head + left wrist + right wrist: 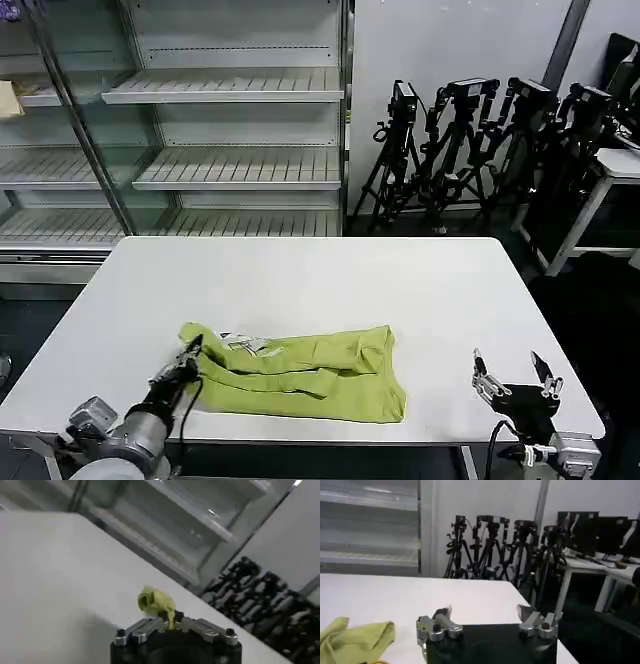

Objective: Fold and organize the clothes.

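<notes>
Your left gripper [190,352] is at the table's near left, clenched on the shirt's [300,375] left edge; the left wrist view shows a pinch of green cloth [157,602] nipped between the closed fingers. Your right gripper [516,378] sits at the near right corner, fingers spread, holding nothing, well apart from the shirt.

The shirt lies bunched in a rough strip along the near part of the table [300,280], a bit of white print showing near the left end. It's not a clean fold yet.

My read: you're mid-fold, left side in hand. The next move likely calls for carrying that edge across toward the right, low and steady so the cloth doesn't drag. The right gripper may need to pin or take the far end.

Behind the table: shelves [230,150], tripods [480,140].
</notes>
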You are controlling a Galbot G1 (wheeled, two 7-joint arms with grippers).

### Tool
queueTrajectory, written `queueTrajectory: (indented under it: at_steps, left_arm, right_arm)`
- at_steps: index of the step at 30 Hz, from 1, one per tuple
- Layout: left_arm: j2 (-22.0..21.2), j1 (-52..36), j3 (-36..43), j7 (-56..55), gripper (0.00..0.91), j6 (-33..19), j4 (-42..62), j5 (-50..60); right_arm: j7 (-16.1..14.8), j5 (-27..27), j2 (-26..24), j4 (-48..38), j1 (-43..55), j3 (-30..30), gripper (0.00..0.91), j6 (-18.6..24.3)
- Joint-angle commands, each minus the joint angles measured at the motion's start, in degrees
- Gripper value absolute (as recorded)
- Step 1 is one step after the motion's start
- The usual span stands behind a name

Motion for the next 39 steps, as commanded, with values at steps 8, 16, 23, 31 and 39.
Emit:
queueTrajectory:
  at_steps: [8,16,23,31,39]
  left_arm:
    - [-8.3,-5.3,18.3,0.3,0.040,-0.1,0.5,-5.6]
    - [-12.2,-8.9,23.8,0.3,0.040,-0.9,7.5,-1.1]
    - [-14.6,-9.5,27.1,0.0,0.040,-2.2,10.5,1.8]
    - [-17.0,-10.0,30.6,-0.1,0.040,-2.2,12.8,4.8]
    - [-19.0,-9.8,32.4,0.0,0.071,-2.0,15.5,7.3]
  right_arm:
    - [0.2,0.0,0.0,0.5,-1.7,0.4,0.907,0.2]
    - [0.3,0.3,-0.3,-0.8,-0.3,0.3,0.907,0.0]
    - [0.3,0.7,-0.4,-1.6,0.7,0.3,0.907,-0.2]
    - [0.4,0.8,-0.6,-2.4,1.2,0.0,0.907,-0.3]
    - [0.4,0.7,-0.8,-2.3,1.2,0.1,0.907,-0.5]
